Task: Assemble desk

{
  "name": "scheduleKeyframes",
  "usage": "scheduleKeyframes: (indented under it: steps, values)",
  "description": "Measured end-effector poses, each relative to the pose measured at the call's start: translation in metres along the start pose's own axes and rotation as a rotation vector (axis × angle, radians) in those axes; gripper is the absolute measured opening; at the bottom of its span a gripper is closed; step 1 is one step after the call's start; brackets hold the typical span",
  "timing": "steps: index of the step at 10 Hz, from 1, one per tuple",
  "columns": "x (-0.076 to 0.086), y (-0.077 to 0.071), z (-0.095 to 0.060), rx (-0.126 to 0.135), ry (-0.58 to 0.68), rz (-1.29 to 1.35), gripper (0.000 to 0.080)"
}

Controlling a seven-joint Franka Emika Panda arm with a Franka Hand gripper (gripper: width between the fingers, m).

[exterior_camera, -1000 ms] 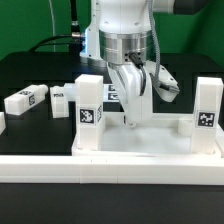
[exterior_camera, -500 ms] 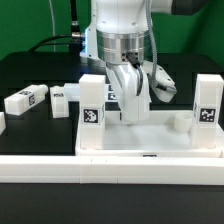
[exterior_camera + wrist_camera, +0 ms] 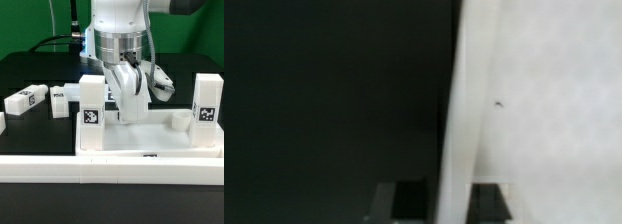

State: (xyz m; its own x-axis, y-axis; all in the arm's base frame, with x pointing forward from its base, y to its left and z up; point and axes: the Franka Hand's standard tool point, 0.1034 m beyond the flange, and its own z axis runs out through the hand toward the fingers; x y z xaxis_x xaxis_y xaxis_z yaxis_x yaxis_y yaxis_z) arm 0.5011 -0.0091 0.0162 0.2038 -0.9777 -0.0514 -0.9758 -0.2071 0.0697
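The white desk top (image 3: 150,138) lies as a shallow tray in the middle of the exterior view. Two white legs stand upright in its corner sockets, one towards the exterior view's left (image 3: 90,100) and one towards its right (image 3: 207,104), each with a black-and-white tag. My gripper (image 3: 128,108) comes straight down onto the top's far rim and is shut on that thin wall. In the wrist view the rim (image 3: 462,100) runs as a pale strip between my two dark fingers (image 3: 402,202), and my gripper (image 3: 446,203) pinches it. The tray floor (image 3: 562,100) fills one side.
Two loose white legs (image 3: 25,100) (image 3: 62,95) lie on the black table at the exterior view's left. Another white part (image 3: 166,84) lies behind my gripper. A long white border rail (image 3: 100,167) runs along the front. The marker board (image 3: 112,95) peeks out behind the desk top.
My jaws have closed from open onto the desk top's far rim. The gripper and the top have shifted slightly away from the camera.
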Motion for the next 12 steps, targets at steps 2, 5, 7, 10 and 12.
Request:
scheduleKeyframes:
  steps: [2, 5, 7, 10, 12]
  values:
    - [0.011, 0.007, -0.003, -0.016, -0.005, -0.089, 0.0085]
    - [0.021, 0.013, -0.002, -0.022, 0.0, -0.285, 0.0087]
    - [0.03, 0.016, -0.002, -0.026, 0.006, -0.397, 0.0087]
    - [0.043, 0.016, -0.008, -0.046, 0.017, -0.746, 0.0083]
    - [0.05, 0.014, -0.01, -0.04, 0.019, -0.911, 0.0074]
